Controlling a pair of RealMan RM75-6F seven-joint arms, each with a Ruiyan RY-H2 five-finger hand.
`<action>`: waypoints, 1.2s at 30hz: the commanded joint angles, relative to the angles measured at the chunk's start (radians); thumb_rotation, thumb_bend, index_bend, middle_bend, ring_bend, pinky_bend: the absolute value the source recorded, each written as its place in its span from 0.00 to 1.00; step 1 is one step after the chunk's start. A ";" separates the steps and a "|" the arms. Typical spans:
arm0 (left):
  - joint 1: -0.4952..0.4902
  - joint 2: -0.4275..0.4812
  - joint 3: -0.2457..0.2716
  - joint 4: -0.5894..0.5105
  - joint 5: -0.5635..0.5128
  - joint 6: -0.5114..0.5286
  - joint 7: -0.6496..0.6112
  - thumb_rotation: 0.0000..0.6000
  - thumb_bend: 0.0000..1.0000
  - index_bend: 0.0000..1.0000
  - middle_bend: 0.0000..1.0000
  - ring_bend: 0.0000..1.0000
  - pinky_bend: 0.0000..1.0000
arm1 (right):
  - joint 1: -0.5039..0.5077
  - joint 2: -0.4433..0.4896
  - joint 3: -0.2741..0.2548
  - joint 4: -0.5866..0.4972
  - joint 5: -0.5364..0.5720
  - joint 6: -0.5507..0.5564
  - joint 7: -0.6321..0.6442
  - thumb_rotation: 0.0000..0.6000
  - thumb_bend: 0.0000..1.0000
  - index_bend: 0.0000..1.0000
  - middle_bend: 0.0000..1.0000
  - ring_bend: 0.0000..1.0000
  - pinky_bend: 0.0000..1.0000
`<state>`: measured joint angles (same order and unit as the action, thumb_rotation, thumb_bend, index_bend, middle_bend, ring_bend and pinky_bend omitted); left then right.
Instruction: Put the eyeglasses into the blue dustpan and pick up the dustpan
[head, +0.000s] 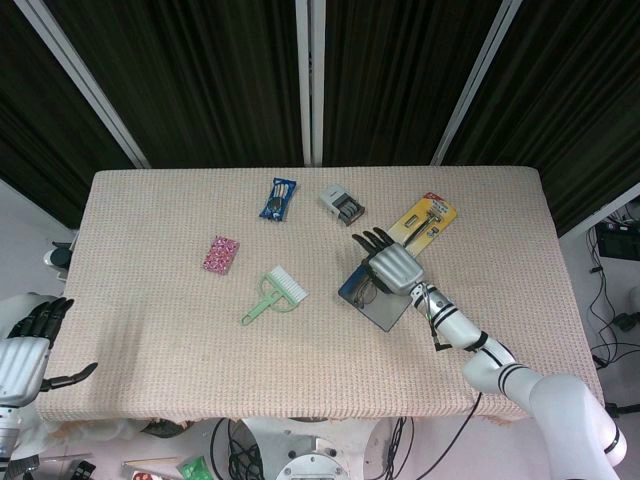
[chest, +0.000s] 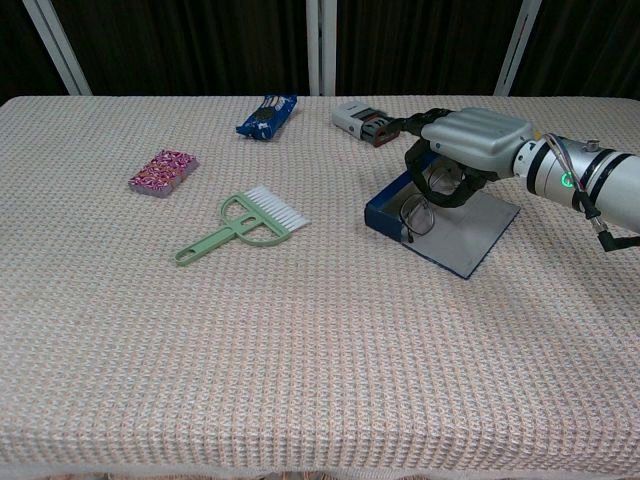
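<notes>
- Right hand (chest: 470, 140) is over the blue dustpan (chest: 470, 235), fingers curled around the eyeglasses (chest: 418, 212), which sit at the pan's walled left end.
- Left hand (head: 28, 350) hangs open off the desk's (chest: 300, 350) near-left edge.
- Green brush (chest: 245, 225) lies left of the dustpan.

Eyeglasses (chest: 418, 214) lie in the dustpan (chest: 470, 240), right of the brush (chest: 245, 226); right hand (chest: 470, 142) above them.
</notes>
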<state>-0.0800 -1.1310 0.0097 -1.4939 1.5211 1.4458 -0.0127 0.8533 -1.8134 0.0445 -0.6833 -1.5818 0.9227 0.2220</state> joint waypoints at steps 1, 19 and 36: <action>-0.001 0.001 0.000 0.000 -0.002 -0.002 0.001 0.61 0.11 0.06 0.06 0.09 0.22 | 0.002 -0.010 0.006 0.011 0.006 0.006 0.002 1.00 0.48 0.70 0.03 0.00 0.00; 0.000 0.001 0.003 -0.004 -0.008 -0.013 0.004 0.62 0.11 0.06 0.06 0.09 0.22 | -0.020 -0.003 -0.027 0.048 -0.023 0.081 0.060 1.00 0.34 0.00 0.00 0.00 0.00; 0.007 -0.002 0.006 -0.008 -0.002 -0.001 0.006 0.62 0.11 0.06 0.06 0.09 0.22 | -0.137 0.189 -0.153 -0.132 -0.113 0.215 -0.037 1.00 0.16 0.00 0.00 0.00 0.00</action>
<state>-0.0731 -1.1333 0.0159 -1.5020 1.5196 1.4444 -0.0070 0.7396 -1.6506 -0.0837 -0.7854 -1.6816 1.1347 0.2268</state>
